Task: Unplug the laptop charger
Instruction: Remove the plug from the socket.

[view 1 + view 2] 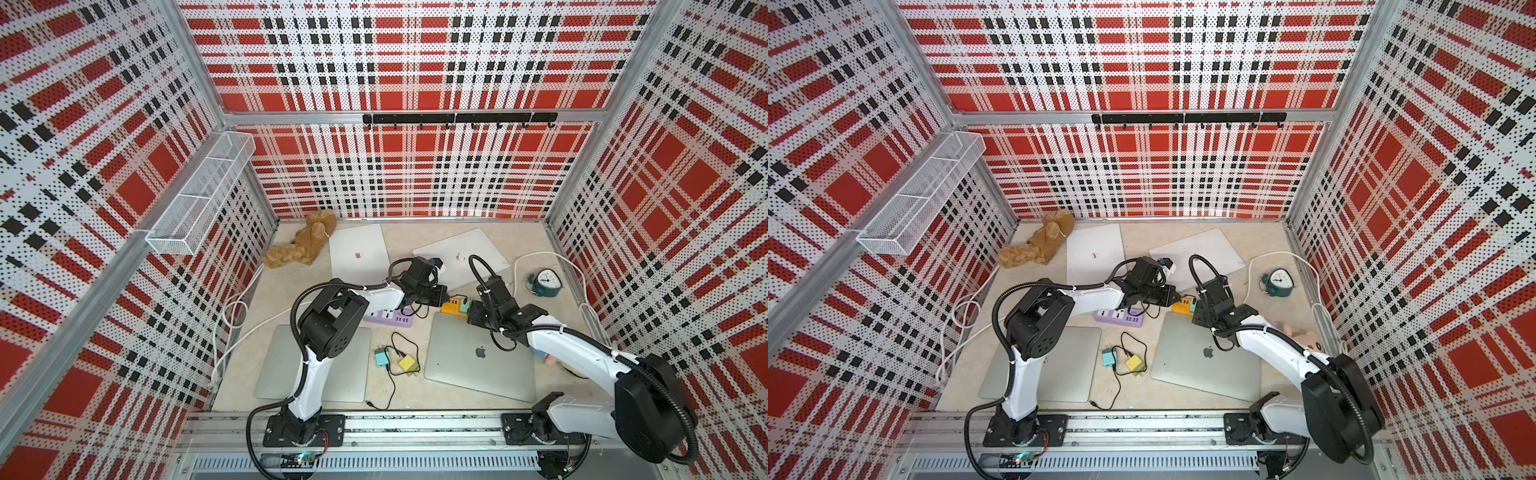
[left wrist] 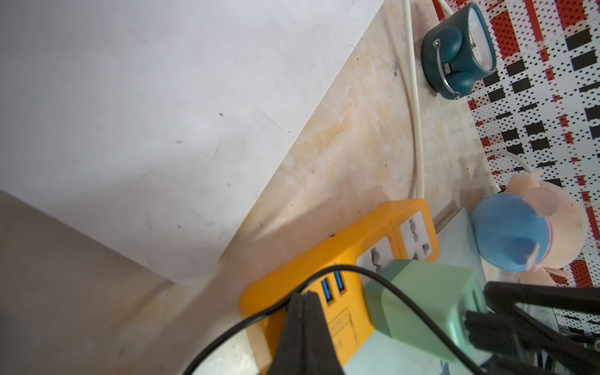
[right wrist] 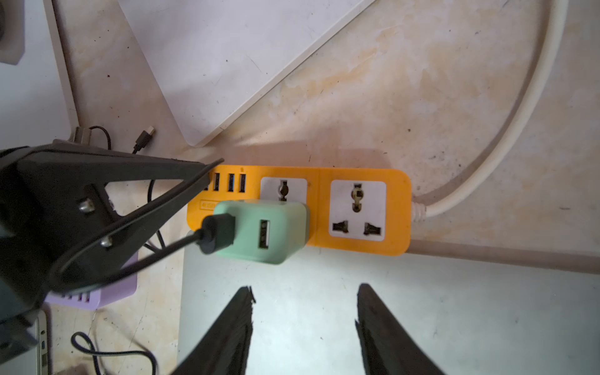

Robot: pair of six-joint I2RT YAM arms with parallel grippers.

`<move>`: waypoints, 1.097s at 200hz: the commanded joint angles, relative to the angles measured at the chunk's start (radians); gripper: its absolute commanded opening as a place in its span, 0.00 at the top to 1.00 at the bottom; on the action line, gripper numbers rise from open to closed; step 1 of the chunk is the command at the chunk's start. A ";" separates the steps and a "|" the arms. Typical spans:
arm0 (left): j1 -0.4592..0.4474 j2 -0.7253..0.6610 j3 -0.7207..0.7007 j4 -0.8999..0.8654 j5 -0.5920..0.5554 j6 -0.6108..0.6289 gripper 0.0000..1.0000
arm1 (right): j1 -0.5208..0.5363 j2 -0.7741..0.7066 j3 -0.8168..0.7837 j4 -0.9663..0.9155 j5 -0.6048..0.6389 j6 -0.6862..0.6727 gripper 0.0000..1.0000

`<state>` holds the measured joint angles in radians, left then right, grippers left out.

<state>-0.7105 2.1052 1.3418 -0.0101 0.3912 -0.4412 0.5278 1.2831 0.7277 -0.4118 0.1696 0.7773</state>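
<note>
Our left gripper [image 3: 212,166] is pinched shut with nothing between its fingers. Its tip sits at the USB end of the orange power strip [image 3: 319,207]. From the wrist views we cannot say for sure whether it presses on the plastic or rests just above it. We take the pose as a brace, so the light strip stays on the table when the plug is pulled instead of lifting with it.

Our right gripper [image 3: 306,287] stands open at a middling width with nothing in it. It is over the lid of the silver laptop [image 3: 422,308] and points at the charger [image 3: 269,230] from just short of it. The gap looks wide enough to take the charger's body.

The mint-green charger is seated in the strip's socket next to the USB ports, so the unplugging is not yet done. A black cable [image 3: 168,250] leaves its face and sweeps over the left gripper. It could snag if we pull at a slant.

Further out, the strip's white cord [image 3: 519,130] curves away across the table. A purple power strip [image 3: 107,292] lies near the left gripper.
</note>
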 commanded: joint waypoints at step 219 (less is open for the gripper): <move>0.004 0.024 -0.048 -0.044 -0.032 0.016 1.00 | 0.090 0.288 0.269 -0.084 0.205 0.036 0.44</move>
<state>-0.7101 2.1052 1.3357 -0.0006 0.3779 -0.4217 0.5907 1.5322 0.9428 -0.4400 0.3046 0.8108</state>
